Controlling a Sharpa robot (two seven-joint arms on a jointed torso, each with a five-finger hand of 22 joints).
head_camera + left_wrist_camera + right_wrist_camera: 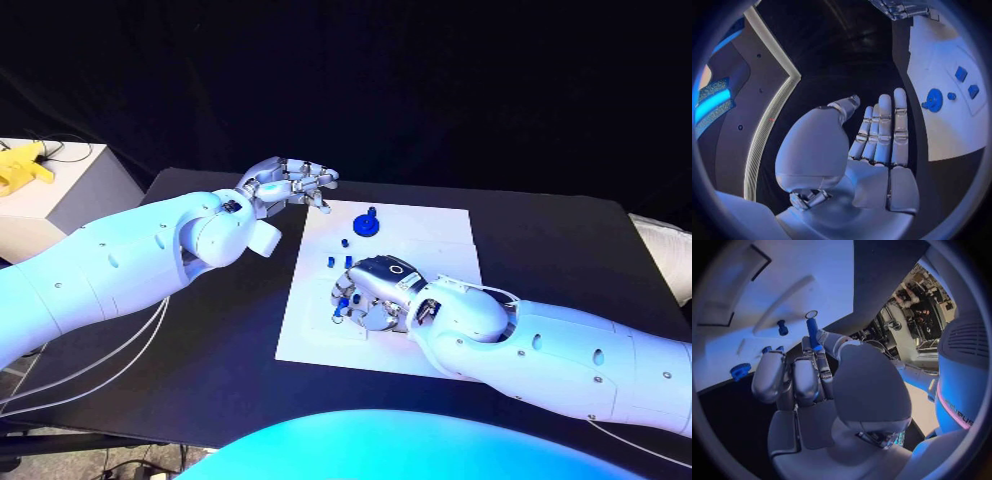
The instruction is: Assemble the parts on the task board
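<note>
The white task board point(433, 230) lies in the middle of the black table. A round blue part point(366, 225) stands near its far edge, with small blue pieces point(336, 262) just in front of it. My right hand point(375, 297) rests low over the board's near left area, and it pinches a thin blue peg point(811, 330) between thumb and fingers. My left hand point(289, 185) hovers beyond the board's far left corner. Its fingers point(886, 130) are stretched out with nothing in them. The left wrist view shows the board point(942, 45) with the round part point(934, 99) and square pieces point(961, 73).
A white box point(58, 200) carrying a yellow object point(23, 165) stands off the table's far left corner. Cables point(87, 370) hang along the table's left front edge. In the right wrist view the board has shallow recesses point(729, 305) and another blue peg point(782, 328).
</note>
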